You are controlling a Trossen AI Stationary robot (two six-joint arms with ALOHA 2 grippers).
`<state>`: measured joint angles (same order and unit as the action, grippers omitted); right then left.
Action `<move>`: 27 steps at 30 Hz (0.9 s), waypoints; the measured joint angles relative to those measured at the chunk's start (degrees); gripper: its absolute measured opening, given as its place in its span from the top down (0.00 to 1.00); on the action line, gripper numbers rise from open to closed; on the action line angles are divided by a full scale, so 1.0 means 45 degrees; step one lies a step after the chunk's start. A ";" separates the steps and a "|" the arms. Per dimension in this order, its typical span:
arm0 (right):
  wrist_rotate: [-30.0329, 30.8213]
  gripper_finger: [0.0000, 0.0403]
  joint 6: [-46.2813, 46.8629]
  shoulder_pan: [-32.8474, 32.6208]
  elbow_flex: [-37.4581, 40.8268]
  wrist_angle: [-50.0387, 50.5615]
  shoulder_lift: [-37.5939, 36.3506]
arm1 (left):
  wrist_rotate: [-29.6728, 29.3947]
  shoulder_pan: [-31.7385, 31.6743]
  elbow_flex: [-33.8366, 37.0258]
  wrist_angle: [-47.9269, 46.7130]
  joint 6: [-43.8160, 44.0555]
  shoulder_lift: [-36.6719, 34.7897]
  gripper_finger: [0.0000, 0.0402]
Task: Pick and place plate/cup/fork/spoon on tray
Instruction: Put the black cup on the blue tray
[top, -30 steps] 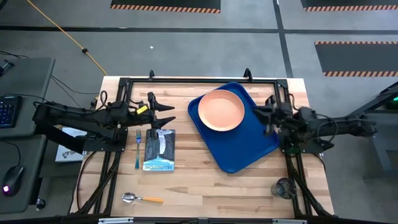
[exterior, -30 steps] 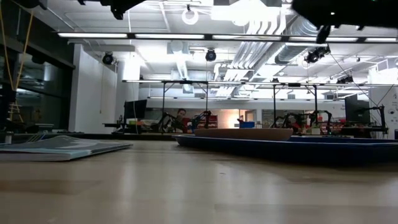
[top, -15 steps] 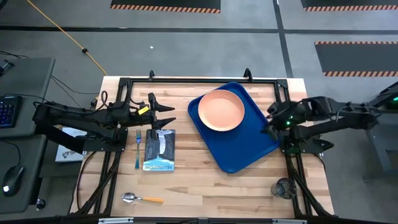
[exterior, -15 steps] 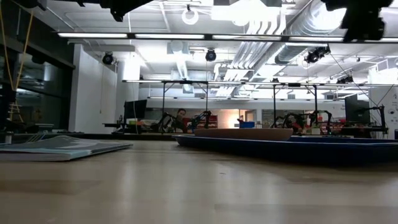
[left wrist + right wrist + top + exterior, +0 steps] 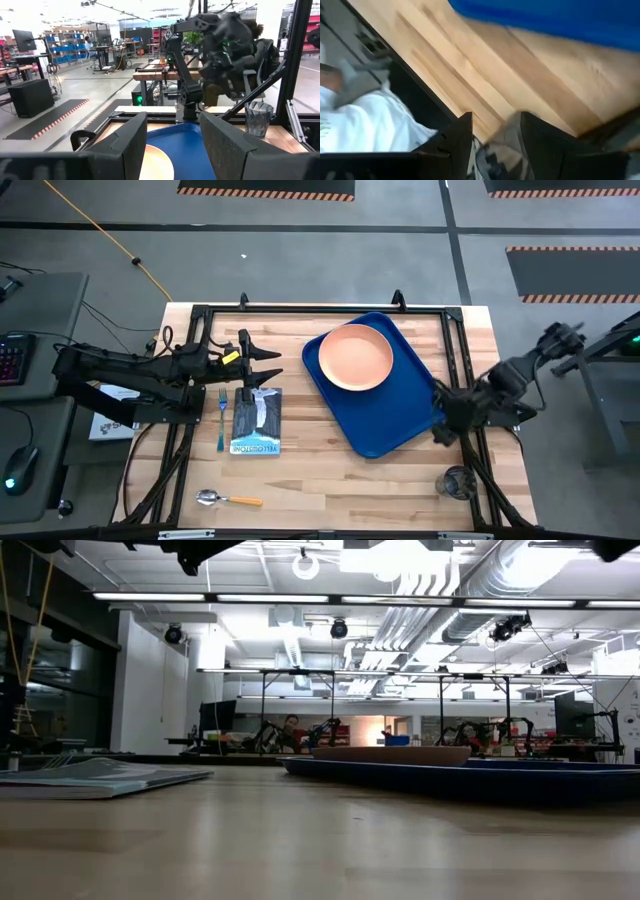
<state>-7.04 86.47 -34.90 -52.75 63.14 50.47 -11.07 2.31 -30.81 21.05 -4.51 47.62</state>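
Note:
The peach-orange plate (image 5: 355, 357) lies on the far part of the dark blue tray (image 5: 390, 420), which rests flat on the table right of centre. The teal-blue fork (image 5: 221, 420) lies on the wood at the left. The spoon (image 5: 228, 500) lies near the front edge. The see-through cup (image 5: 457, 482) stands at the near right corner and also shows in the right wrist view (image 5: 495, 145). My left gripper (image 5: 272, 365) is open and empty, left of the tray. My right gripper (image 5: 440, 428) is open and empty at the tray's right near corner, pointing toward the cup.
A blue-and-white booklet (image 5: 256, 420) lies beside the fork, just near of my left gripper. A black frame rail (image 5: 320, 308) runs round the table top. Bare wood (image 5: 340, 490) lies between the spoon and the cup.
My right gripper has swung from the tray's right edge toward the table's near edge and the cup, turning as the arm folded back to the right. My left arm and all tableware have stayed put.

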 joint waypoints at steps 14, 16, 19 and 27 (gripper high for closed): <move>-0.0596 0.61 0.3576 -0.4971 0.0000 0.0205 0.2669 | 0.0000 0.0000 -0.0010 0.0362 0.0665 0.0000 0.57; -0.0596 0.61 0.3925 -0.5324 0.0002 0.0202 0.2965 | 0.0000 0.0000 -0.0010 0.0367 0.0732 0.0000 0.57; -0.0549 0.61 0.4089 -0.5642 0.0000 0.0206 0.3334 | -0.0003 0.0000 -0.0010 0.0367 0.0991 0.0000 0.57; -0.0012 0.61 0.3916 -0.5998 0.0000 0.0198 0.4345 | 0.0000 0.0000 -0.0010 0.0293 0.1292 0.0163 0.57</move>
<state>-7.09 104.09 -61.89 -52.75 64.04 70.02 -11.07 2.31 -30.85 22.37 1.30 48.35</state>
